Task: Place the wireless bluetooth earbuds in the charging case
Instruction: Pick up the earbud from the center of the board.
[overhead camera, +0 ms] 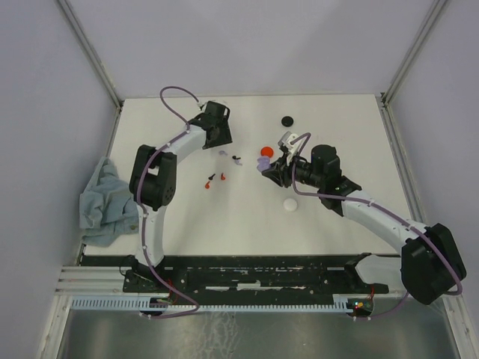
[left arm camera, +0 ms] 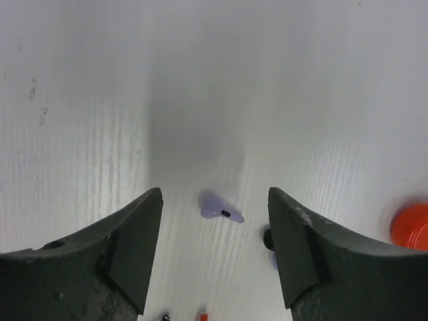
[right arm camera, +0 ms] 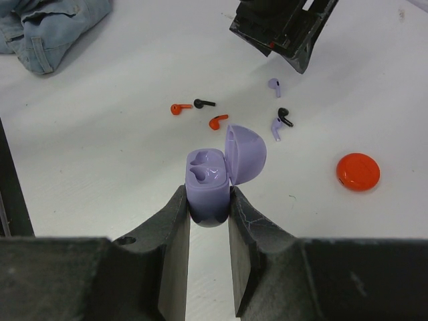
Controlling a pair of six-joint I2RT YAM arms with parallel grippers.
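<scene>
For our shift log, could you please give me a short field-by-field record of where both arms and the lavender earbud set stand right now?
right claw: shut on the lavender case, lid open, both wells empty
left claw: open, framing one lavender earbud lying on the table
second lavender earbud: loose on the table, right beside a black earbud
red case: closed, on the table
task state: no earbud inserted yet
</scene>
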